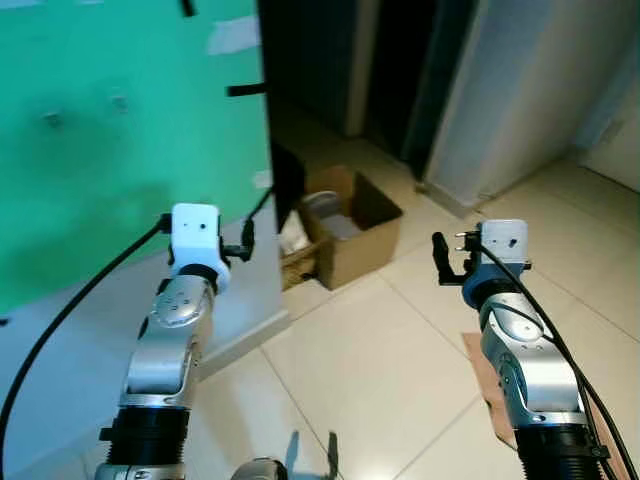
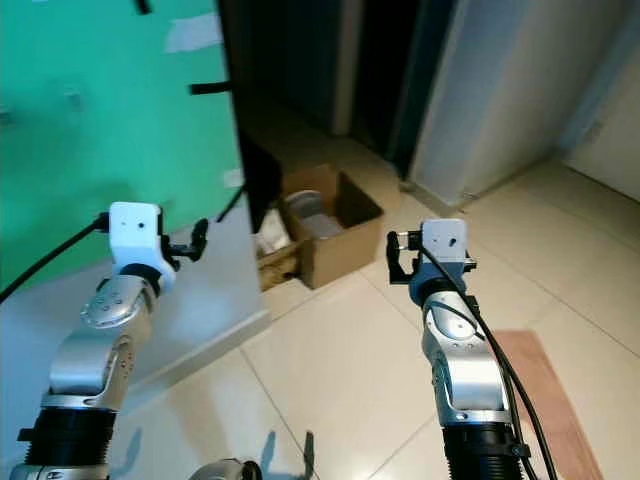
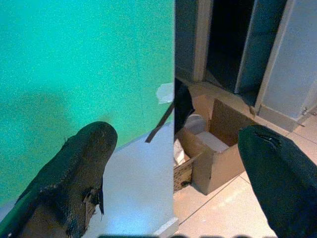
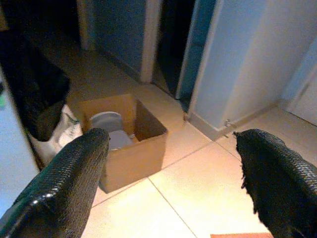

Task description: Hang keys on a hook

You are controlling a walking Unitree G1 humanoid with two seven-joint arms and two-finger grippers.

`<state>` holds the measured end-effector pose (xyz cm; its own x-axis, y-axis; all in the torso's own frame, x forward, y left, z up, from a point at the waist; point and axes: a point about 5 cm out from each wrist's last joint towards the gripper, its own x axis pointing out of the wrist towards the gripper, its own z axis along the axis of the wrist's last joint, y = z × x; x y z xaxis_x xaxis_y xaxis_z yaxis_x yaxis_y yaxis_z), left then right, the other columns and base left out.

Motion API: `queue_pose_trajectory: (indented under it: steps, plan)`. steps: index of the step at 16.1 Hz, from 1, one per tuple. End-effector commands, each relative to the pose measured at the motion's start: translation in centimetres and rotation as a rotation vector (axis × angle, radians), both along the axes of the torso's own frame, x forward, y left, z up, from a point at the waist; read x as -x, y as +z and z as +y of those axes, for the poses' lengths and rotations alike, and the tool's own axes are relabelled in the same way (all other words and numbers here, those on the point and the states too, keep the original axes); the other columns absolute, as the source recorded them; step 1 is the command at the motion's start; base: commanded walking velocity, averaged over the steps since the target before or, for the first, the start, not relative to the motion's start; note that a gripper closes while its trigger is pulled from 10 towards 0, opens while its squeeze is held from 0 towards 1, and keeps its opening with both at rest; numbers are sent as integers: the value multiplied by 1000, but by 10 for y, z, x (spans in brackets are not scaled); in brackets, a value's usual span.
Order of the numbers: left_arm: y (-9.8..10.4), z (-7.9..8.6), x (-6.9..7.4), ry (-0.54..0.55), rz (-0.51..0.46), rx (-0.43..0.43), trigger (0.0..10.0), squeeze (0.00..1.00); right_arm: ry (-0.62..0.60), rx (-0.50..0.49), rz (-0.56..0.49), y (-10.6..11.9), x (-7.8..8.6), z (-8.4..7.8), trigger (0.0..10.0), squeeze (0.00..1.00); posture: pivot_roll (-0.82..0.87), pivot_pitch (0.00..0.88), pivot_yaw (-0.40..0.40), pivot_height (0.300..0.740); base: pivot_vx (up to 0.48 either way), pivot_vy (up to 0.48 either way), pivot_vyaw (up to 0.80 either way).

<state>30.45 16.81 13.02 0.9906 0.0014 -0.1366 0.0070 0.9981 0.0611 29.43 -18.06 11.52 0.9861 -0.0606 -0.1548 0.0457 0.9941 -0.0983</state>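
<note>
Green smooth wall [image 1: 120, 130] beside open brown cardboard box [image 1: 350, 225].

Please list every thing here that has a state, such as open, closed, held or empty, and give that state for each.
Left gripper, two black fingers: open, holding nothing, raised near the green wall panel.
Right gripper, two black fingers: open, holding nothing, raised above the tiled floor.
Brown cardboard box: open on top, upright on the floor, a pale round object inside.
</note>
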Motion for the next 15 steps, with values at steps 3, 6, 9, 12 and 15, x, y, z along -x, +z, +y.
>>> queue_pose_trajectory:
  steps: [3,6,9,12,15]
  plan:
    - [3,-3,-1,-19,-8,-3,10000,0,-40,61,1,4,-4,-9,10000,1000,-117,0,7,740,90,0,0]
    - [4,-4,-2,-27,-8,4,10000,0,-36,75,13,4,-5,-8,10000,1000,-119,0,9,740,306,0,0]
    - [3,-5,-2,-32,7,21,10000,0,-50,126,-12,7,-5,-11,10000,1000,-121,0,11,740,306,0,485]
    - [4,-5,-3,-33,4,13,10000,0,-73,109,-2,6,-6,-16,10000,1000,-122,0,13,740,309,0,800]
    - [4,-6,-3,-34,1,11,10000,0,-39,85,11,6,-6,-9,10000,1000,-122,0,9,740,310,0,612]
